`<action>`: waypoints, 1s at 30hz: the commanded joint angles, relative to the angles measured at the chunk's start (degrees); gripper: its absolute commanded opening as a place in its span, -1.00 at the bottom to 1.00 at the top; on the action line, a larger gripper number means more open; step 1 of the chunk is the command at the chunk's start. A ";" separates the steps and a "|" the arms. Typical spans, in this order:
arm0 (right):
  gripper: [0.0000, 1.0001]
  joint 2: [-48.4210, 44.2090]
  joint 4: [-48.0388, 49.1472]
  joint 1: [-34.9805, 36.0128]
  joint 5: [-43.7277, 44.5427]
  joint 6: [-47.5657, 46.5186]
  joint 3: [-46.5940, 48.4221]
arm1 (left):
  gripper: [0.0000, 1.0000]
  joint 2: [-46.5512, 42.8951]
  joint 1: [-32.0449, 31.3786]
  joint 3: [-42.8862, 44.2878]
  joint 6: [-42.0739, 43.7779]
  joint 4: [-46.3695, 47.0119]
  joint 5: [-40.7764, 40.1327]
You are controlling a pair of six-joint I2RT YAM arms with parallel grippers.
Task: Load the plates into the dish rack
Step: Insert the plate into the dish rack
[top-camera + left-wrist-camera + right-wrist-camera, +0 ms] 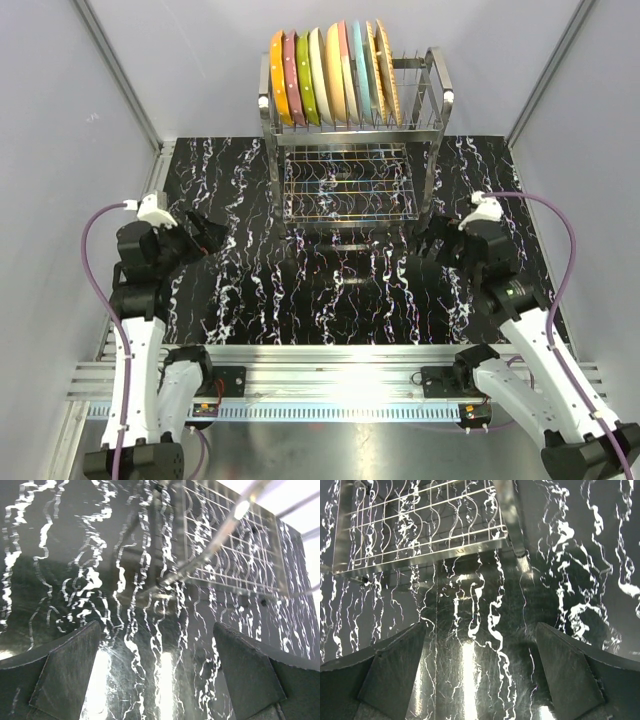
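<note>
The steel dish rack [430,95] stands at the back middle of the table. Several plates [335,75] stand on edge in its upper tier, in orange, pink, lime-green, cream, tan and light blue. Its lower wire grid shelf [345,185] holds nothing; the shelf also shows in the left wrist view [235,545] and the right wrist view [420,525]. My left gripper [208,235] is open and empty at the left, well above the table. My right gripper [428,243] is open and empty at the right, near the rack's front right leg [512,525].
The table is covered by a black mat with white marbling [330,290]. Grey walls close off the left, right and back. An aluminium rail [330,365] runs along the near edge between the arm bases.
</note>
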 commanded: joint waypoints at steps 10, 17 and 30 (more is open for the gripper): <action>0.99 0.87 -1.74 -0.11 14.29 11.96 0.32 | 0.98 -2.85 -6.18 0.20 1.82 1.72 -3.37; 0.99 2.12 -4.21 -0.10 21.51 18.38 1.82 | 0.98 -2.24 -6.09 0.55 1.99 1.28 -4.43; 0.99 -1.75 -2.18 -0.11 22.83 20.31 -2.22 | 0.98 -1.80 -6.09 0.64 2.08 0.84 -6.54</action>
